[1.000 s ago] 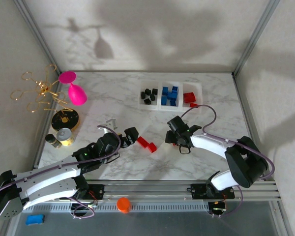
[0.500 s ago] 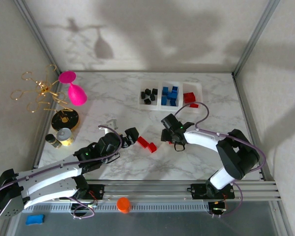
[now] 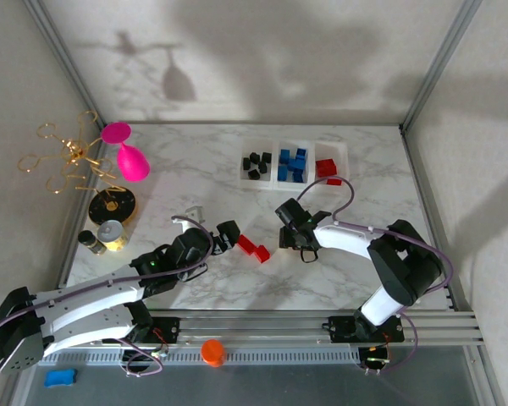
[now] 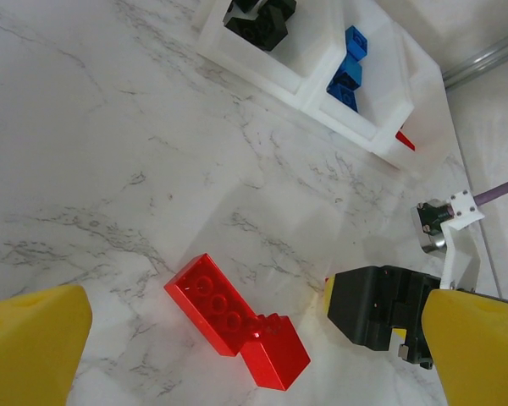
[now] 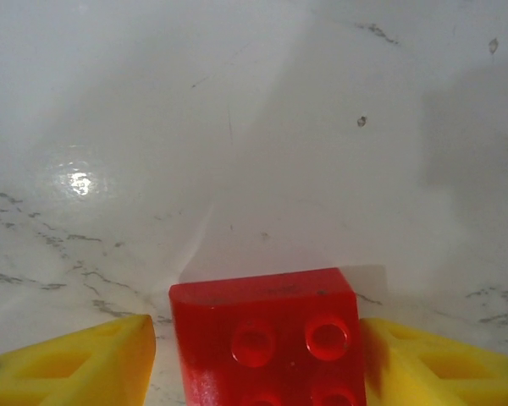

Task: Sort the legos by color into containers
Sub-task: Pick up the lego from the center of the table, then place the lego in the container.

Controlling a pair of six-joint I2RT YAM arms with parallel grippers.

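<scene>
Two red legos (image 3: 252, 248) lie touching on the marble, an oblong one (image 4: 213, 303) and a blockier one (image 4: 275, 359). My left gripper (image 3: 227, 236) hovers just left of them, open, its yellow fingers (image 4: 30, 347) wide on either side. My right gripper (image 3: 288, 228) is low over the marble to their right. A square red lego (image 5: 267, 338) sits between its yellow fingers (image 5: 444, 364). The right finger touches it and a thin gap shows at the left one. The clear containers (image 3: 273, 182) hold black (image 3: 256, 163), blue (image 3: 292, 165) and red (image 3: 325, 167) legos.
A pink goblet (image 3: 131, 159), a gold wire stand (image 3: 68, 156), a black-and-gold disc (image 3: 113, 205) and small jars (image 3: 103, 236) crowd the left edge. A small white piece (image 3: 192, 211) lies near my left gripper. An orange knob (image 3: 212, 351) and blue block (image 3: 59, 376) sit off the marble.
My right gripper has slid left and down toward the loose red legos, and its jaws have narrowed around the square red lego. The left gripper has edged slightly lower.
</scene>
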